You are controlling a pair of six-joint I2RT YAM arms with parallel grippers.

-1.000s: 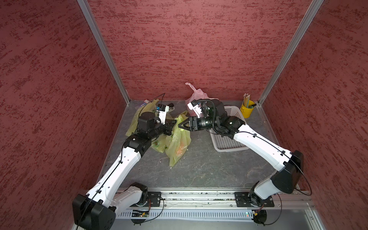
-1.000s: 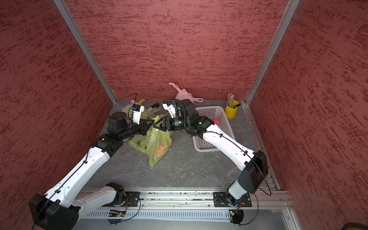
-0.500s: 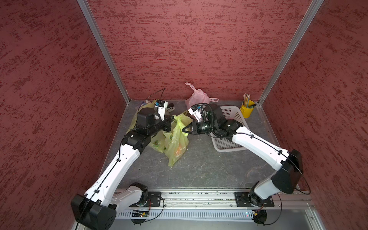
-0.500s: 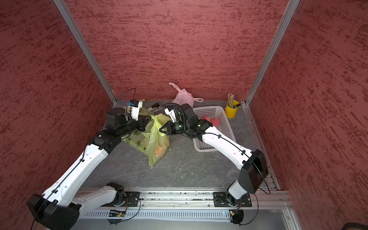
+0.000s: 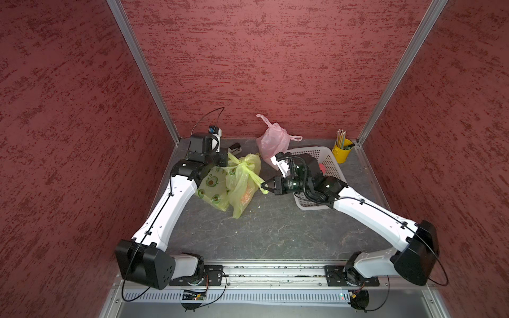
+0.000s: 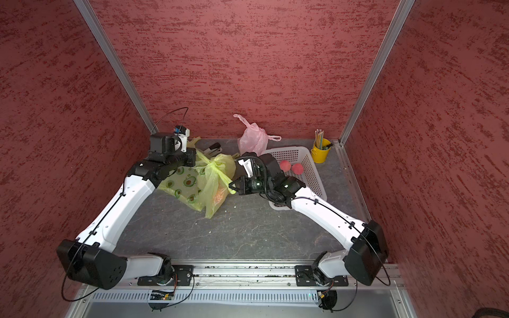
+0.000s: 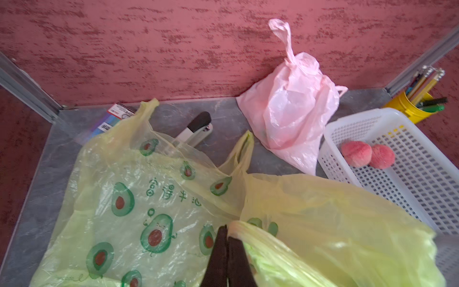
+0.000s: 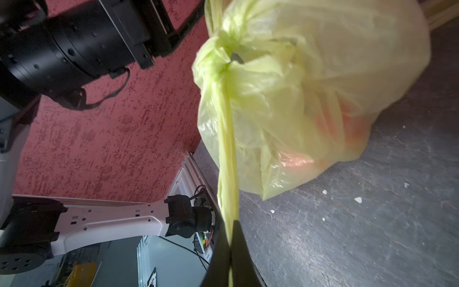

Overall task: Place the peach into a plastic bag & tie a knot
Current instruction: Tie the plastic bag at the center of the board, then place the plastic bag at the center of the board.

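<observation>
Near the middle of the table (image 5: 275, 228), toward its back edge, one yellow plastic bag (image 5: 242, 190) is hanging between the grippers with one peach (image 8: 347, 119) glowing orange through the film. A single knot (image 8: 223, 54) is gathering the bag's neck. The right gripper (image 8: 231, 223) is pinching one twisted handle strand (image 8: 227, 149) with its jaws clenched flat on it, and the strand is running taut from the knot. The left gripper (image 7: 226, 232) is pressing its jaws together too, and the bag's other strand appears to be emerging from between them.

Three bags are showing in all. An avocado-print bag (image 7: 139, 198) is lying flat beside the yellow one, towards the table's left edge. A knotted pink bag (image 5: 272, 140) is standing at the back edge.

Towards the back right corner, one white basket (image 6: 316, 176) is holding two more peaches (image 6: 285, 166), which are touching each other. One yellow cup (image 5: 341, 155) of pencils is standing in that corner. One stapler (image 7: 196, 129) is lying near the back edge, behind the avocado-print bag.
</observation>
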